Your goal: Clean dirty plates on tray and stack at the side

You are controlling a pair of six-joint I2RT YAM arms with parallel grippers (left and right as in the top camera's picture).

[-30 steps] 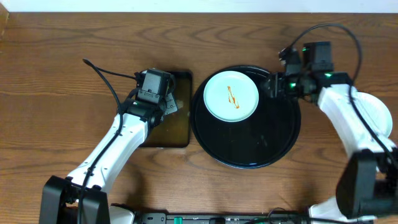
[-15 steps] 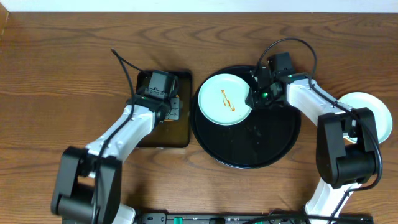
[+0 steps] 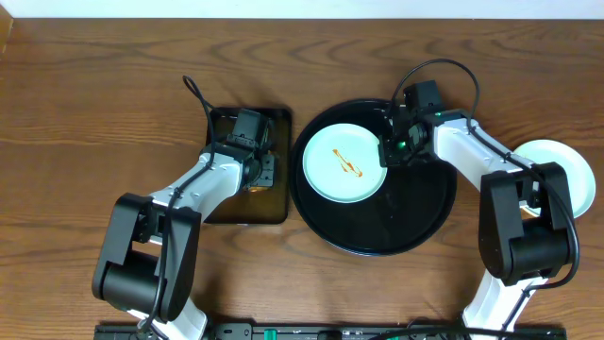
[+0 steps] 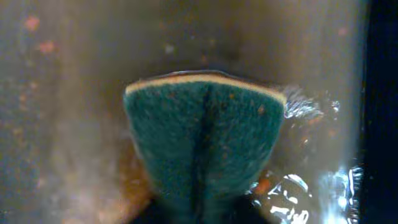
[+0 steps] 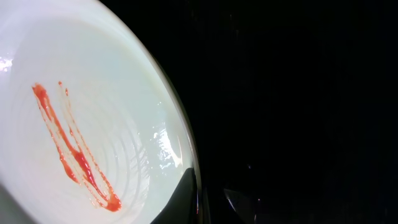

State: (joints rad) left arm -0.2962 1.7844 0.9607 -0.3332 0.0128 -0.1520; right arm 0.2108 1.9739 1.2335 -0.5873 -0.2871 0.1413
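Both pincers busy, as we saw them.
We found the left gripper pinching a creased green scouring sponge in the rectangular dark pan of brownish liquid. The right gripper nipped the rim of the sauce-streaked pale mint round plate, which lay upper left on the large glossy black round tray.

L wrist: sponge end nearest the jaws cut off at bottom edge, pan floor beyond the jaws murky | R wrist: plate cut by left and bottom edges, finger outline lost against tray | overhead: left gripper and right gripper tips hidden under housings
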